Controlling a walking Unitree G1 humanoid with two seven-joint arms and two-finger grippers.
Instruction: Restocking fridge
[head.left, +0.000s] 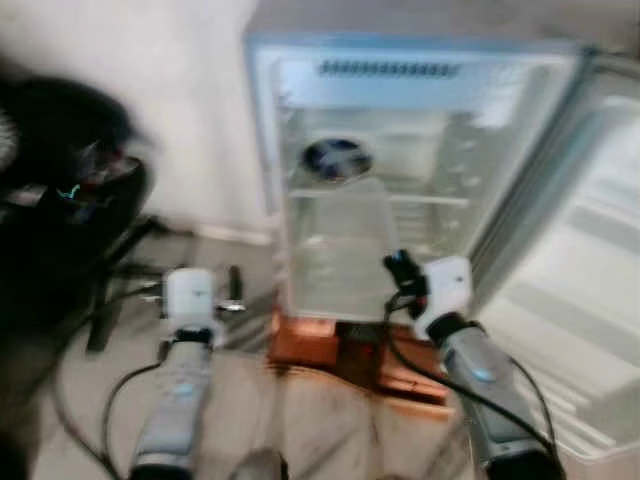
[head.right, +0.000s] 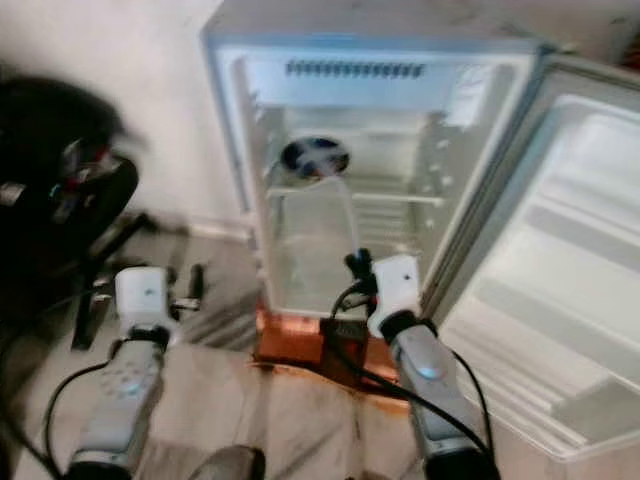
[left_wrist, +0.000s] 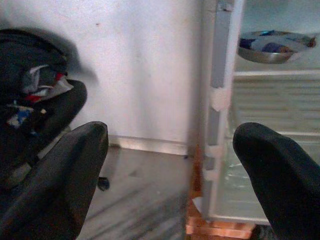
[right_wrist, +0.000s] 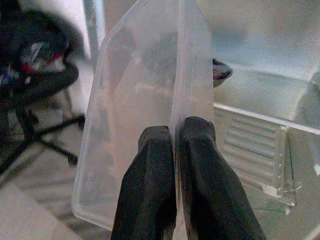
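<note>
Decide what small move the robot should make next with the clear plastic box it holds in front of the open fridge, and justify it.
Probably ease the right gripper forward: its fingers pinch the clear box by the wall, held before the open fridge, whose lower space looks free below the shelf with the metal bowl. The left gripper is open, idle.

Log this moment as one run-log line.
phase: carrying to fridge | right gripper: shut on clear plastic container wall | left gripper: open, idle | fridge: door open | bowl: on upper shelf
</note>
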